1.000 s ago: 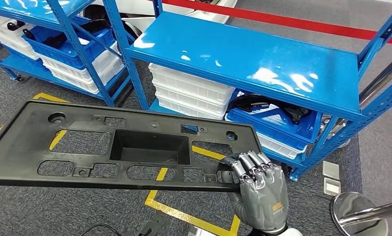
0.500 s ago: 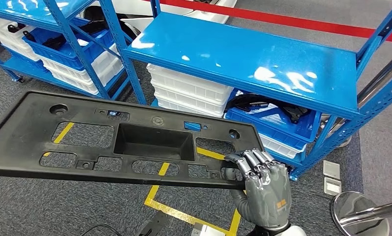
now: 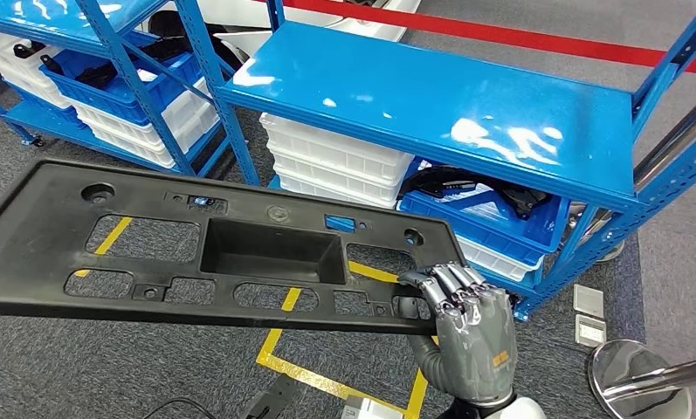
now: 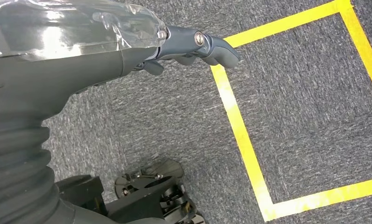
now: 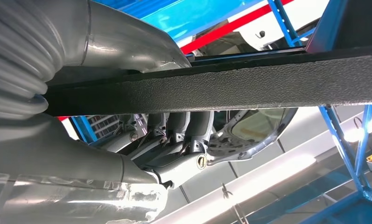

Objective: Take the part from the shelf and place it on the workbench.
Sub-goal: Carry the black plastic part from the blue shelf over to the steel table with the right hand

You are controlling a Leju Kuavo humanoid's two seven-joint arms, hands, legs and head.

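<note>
Ahead, blue shelf (image 3: 431,105) beyond the part (image 3: 213,249) in right hand (image 3: 466,336).

I'm in a factory storeroom or workshop: blue steel shelving racks (image 3: 431,113) stacked with white bins (image 3: 335,161) and blue bins (image 3: 501,218), grey carpet floor (image 3: 91,367) marked with yellow tape (image 3: 327,375), red barrier belt (image 3: 519,37).
</note>
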